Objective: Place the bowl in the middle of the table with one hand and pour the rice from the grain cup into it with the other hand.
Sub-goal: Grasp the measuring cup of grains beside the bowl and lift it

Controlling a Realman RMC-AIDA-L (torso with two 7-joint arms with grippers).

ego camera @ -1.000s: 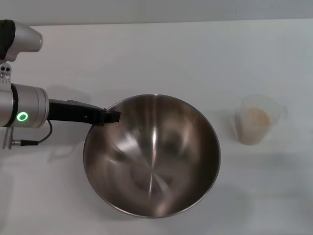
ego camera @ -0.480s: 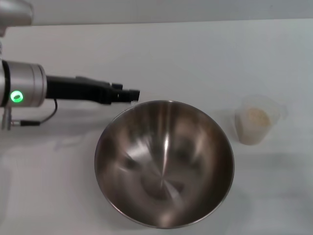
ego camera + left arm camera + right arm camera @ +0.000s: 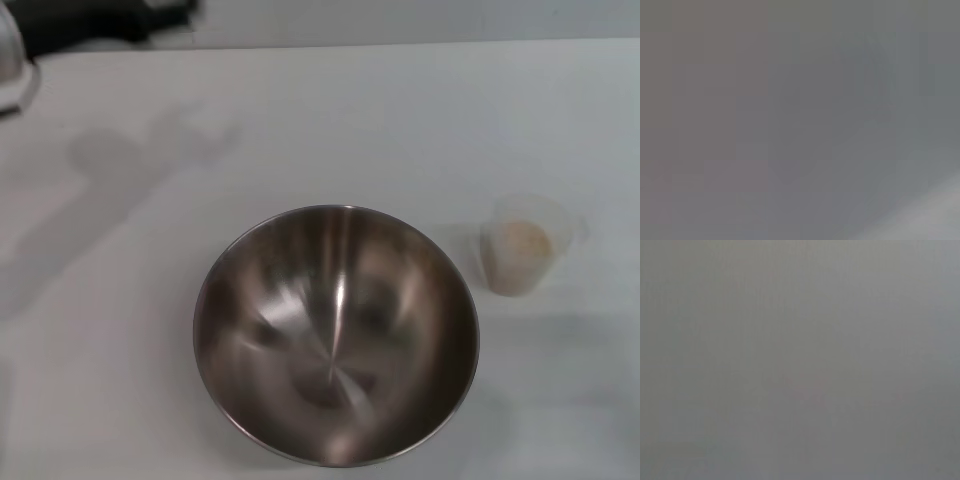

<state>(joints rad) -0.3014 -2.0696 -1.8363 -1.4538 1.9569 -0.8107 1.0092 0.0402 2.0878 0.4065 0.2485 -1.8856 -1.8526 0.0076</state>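
Note:
The shiny steel bowl (image 3: 336, 335) sits upright near the front middle of the white table (image 3: 380, 120), and nothing is touching it. To its right, a short gap away, stands the small clear grain cup (image 3: 524, 244) with pale rice (image 3: 522, 240) inside. My left gripper (image 3: 172, 14) is a dark blurred shape at the far left corner, high above and well away from the bowl. Its shadow falls on the table at the far left. The right gripper is out of view. Both wrist views show only plain grey.
The table's far edge (image 3: 400, 42) runs along the top of the head view against a grey wall. Nothing else stands on the tabletop besides the bowl and the cup.
The left gripper slid the bowl a little to the right, came off its rim, and then drew back up to the far left corner. The cup has not moved.

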